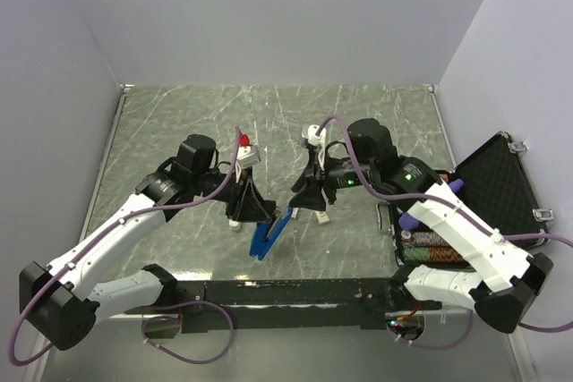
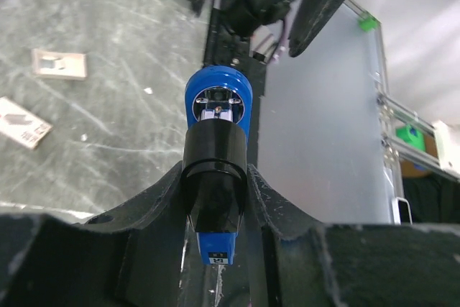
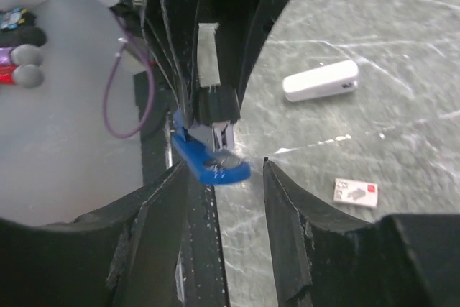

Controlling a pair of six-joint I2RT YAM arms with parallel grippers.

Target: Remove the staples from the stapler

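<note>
The stapler (image 1: 267, 235), blue with a black top, is held off the table in my left gripper (image 1: 252, 209). In the left wrist view my left gripper (image 2: 215, 203) is shut on the stapler (image 2: 216, 116), with its black top between the fingers and its blue end pointing away. In the right wrist view the stapler (image 3: 213, 163) hangs open, its blue base apart from the metal channel above. My right gripper (image 3: 224, 172) is open and empty, and the blue tip lies just ahead of it, between the fingertips. In the top view my right gripper (image 1: 299, 194) faces the left one closely.
A pale white bar (image 3: 320, 80) and a small white box (image 3: 355, 192) lie on the marble table. One more small card lies nearby. An open black case (image 1: 494, 187) with coloured items stands at the right. The table's front rail (image 1: 286, 291) runs below the stapler.
</note>
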